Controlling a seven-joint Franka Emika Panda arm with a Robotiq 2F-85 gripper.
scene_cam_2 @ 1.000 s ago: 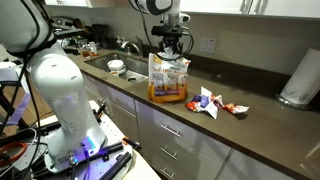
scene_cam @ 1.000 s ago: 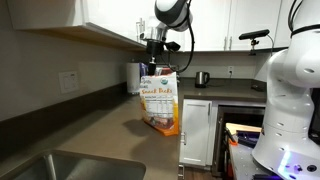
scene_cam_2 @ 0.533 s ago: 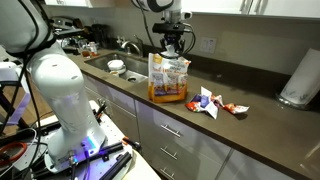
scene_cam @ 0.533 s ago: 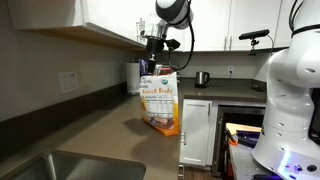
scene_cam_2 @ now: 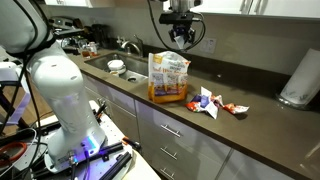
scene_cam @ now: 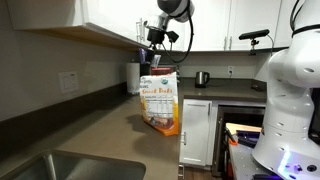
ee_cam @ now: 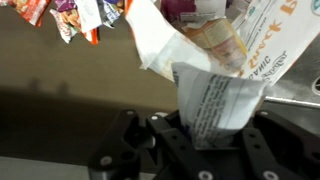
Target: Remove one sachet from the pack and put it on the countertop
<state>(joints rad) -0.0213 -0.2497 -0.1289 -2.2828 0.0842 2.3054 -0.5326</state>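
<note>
We are recording the gripper (ee_cam: pixel 207 140) clamping a pale sachet (ee_cam: pixel 215 100) between its fingers (ee_cam: pixel 168 130), the sachet standing up from them with the open top of the pack (ee_cam: pixel 262 45) showing just beyond it. In both exterior views the pack (scene_cam_2: pixel 168 78) is standing upright on the countertop (scene_cam_2: pixel 260 112), the gripper hanging clear above it. All the views are showing the grip; only the exterior views are showing that gap. Loose sachets (scene_cam_2: pixel 212 102) are lying beside the pack
</note>
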